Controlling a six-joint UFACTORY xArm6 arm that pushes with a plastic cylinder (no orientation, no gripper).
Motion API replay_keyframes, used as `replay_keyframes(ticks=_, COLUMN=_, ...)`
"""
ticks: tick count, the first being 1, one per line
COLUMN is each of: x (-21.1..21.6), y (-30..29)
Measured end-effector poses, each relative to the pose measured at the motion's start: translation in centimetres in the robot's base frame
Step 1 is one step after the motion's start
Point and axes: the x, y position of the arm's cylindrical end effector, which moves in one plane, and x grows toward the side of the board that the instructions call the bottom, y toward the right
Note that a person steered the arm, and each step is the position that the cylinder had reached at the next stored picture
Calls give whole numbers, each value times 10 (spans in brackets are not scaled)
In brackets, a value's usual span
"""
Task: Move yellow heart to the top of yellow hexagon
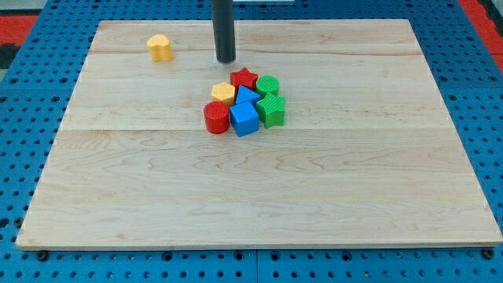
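Observation:
The yellow heart [159, 48] stands alone near the board's top left. The yellow hexagon [223, 93] sits at the left side of a tight cluster in the board's middle. My tip [225, 60] is between them, to the right of the heart and just above the hexagon and the red star [244, 78]. It touches no block.
The cluster also holds a red cylinder [216, 117], a blue cube [244, 119], a blue triangle-like block [247, 97], and two green blocks [268, 85] [272, 110]. The wooden board [259, 196] lies on a blue pegboard table.

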Motion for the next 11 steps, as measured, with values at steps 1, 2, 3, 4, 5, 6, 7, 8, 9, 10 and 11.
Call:
replay_keyframes(ticks=1, x=-69, y=-37)
replay_keyframes(ticks=2, x=-40, y=-122)
replay_keyframes(ticks=3, x=20, y=-162)
replay_keyframes(ticks=4, x=46, y=-105)
replay_keyframes(ticks=5, x=3, y=-181)
replay_keyframes(ticks=6, x=-38, y=-188)
replay_keyframes(ticks=7, x=-22, y=-158)
replay_keyframes(ticks=8, x=38, y=-105)
replay_keyframes(ticks=9, x=80, y=-64)
replay_keyframes(ticks=10, x=42, y=-158)
replay_keyframes(ticks=11, x=19, y=-112)
